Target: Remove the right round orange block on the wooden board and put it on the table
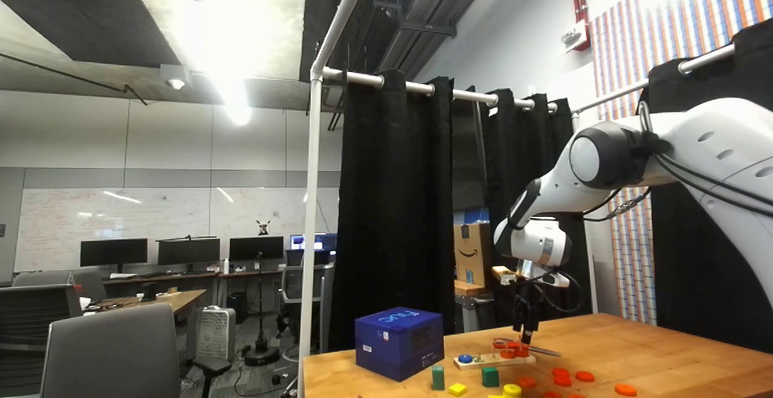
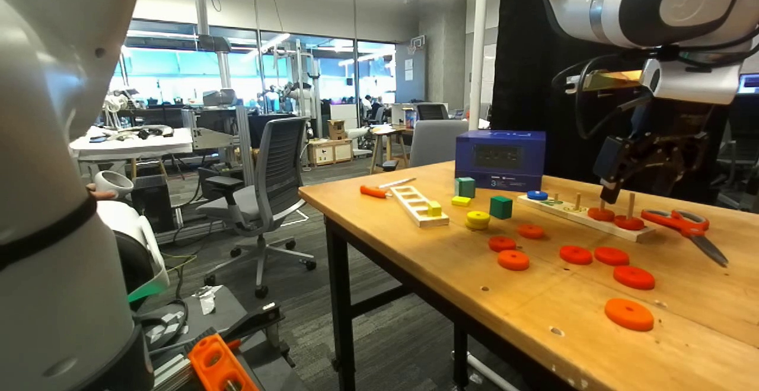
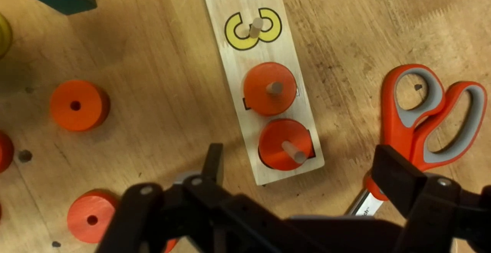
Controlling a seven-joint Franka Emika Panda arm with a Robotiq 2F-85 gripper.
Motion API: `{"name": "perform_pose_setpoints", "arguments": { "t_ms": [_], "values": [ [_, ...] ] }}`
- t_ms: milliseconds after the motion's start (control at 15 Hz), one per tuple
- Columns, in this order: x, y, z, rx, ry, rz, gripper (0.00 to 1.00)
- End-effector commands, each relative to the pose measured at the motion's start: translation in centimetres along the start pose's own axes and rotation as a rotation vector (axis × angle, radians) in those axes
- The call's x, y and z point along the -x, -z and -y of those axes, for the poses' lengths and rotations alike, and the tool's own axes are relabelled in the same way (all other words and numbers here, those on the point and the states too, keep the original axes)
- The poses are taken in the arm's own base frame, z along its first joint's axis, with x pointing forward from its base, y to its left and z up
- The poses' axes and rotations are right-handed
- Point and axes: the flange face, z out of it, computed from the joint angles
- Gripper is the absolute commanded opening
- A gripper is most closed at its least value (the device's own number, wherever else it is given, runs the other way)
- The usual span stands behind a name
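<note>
The wooden board [image 3: 264,45] with upright pegs lies on the tan table [image 2: 439,260]. Two round orange blocks sit on its pegs at one end. The right, outermost round orange block [image 2: 628,223] also shows in the wrist view [image 3: 282,145]. Its neighbour [image 2: 601,214] sits on the peg beside it, also seen in the wrist view [image 3: 268,88]. My gripper [image 3: 299,159] is open, its fingers wide apart with nothing between them. It hangs above the board's end, over the orange blocks, as an exterior view also shows [image 1: 524,333].
Orange-handled scissors [image 3: 402,130] lie right beside the board, under one finger in the wrist view. Several loose orange discs [image 2: 633,277] lie in front of it. A blue disc [image 2: 537,195] sits at its far end. A dark blue box [image 2: 501,162] and green blocks [image 2: 501,207] stand nearby.
</note>
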Motion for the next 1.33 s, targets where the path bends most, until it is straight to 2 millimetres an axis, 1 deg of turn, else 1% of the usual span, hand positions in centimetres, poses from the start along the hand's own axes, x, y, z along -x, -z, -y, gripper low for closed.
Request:
{"name": "perform_pose_setpoints", "arguments": {
  "t_ms": [0,600,867,933,1000,1067,1133,1267],
  "values": [
    [0.5,-0.7,1.3,-0.005,-0.010,-0.026,1.00],
    [0.1,-2.8,1.8,0.021,-0.012,-0.044,1.00],
    [0.0,-3.0,1.9,0.025,-0.009,-0.054,1.00],
    [0.0,-3.0,2.0,0.025,-0.006,-0.060,0.97],
    [0.0,-3.0,2.0,0.024,-0.002,-0.065,0.87],
    [0.0,-2.8,2.0,0.023,0.003,-0.075,0.73],
    [0.0,-2.7,2.1,0.022,0.008,-0.079,0.71],
    [0.1,-2.5,2.2,0.021,0.018,-0.092,0.54]
  ]
}}
